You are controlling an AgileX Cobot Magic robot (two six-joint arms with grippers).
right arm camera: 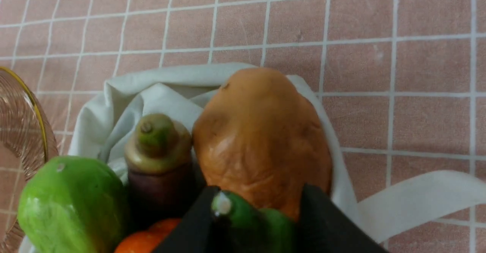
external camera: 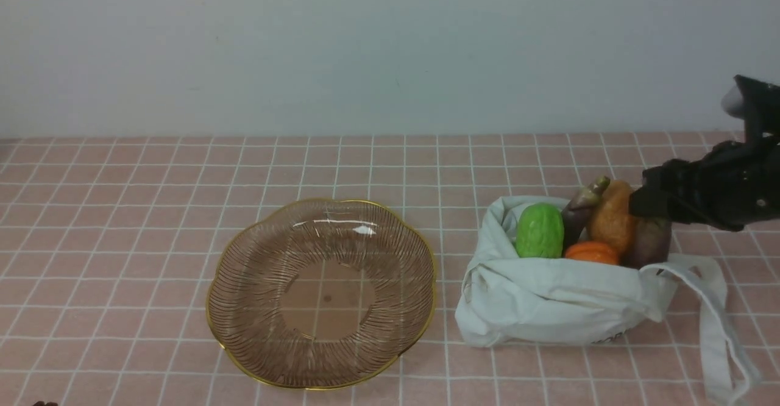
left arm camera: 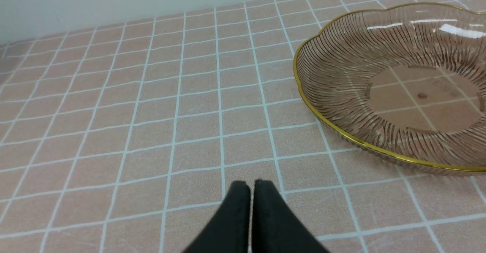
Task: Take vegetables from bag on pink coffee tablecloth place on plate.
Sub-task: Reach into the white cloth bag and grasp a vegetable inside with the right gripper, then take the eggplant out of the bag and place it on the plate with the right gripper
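The off-white bag (external camera: 548,302) lies on the pink coffee tablecloth (external camera: 122,211) at the right, mouth up. In it are a light green ribbed oval (external camera: 539,230), a dark purple eggplant (external camera: 580,211), a tan-orange potato (external camera: 611,217), a small orange squash (external camera: 591,252) and a second eggplant (external camera: 649,244). My right gripper (external camera: 649,202) is at the top of that second eggplant. In the right wrist view its jaws (right arm camera: 256,194) close on the eggplant's green cap (right arm camera: 246,215), in front of the potato (right arm camera: 262,131). The plate (external camera: 244,308) stands empty left of the bag. My left gripper (left arm camera: 250,186) is shut and empty, low over the cloth beside the plate (left arm camera: 341,67).
The bag's long strap (external camera: 713,327) trails over the cloth to the right front of the bag. A plain pale wall (external camera: 390,46) rises behind the table. The plate's rim (right arm camera: 38,112) shows close beside the bag in the right wrist view.
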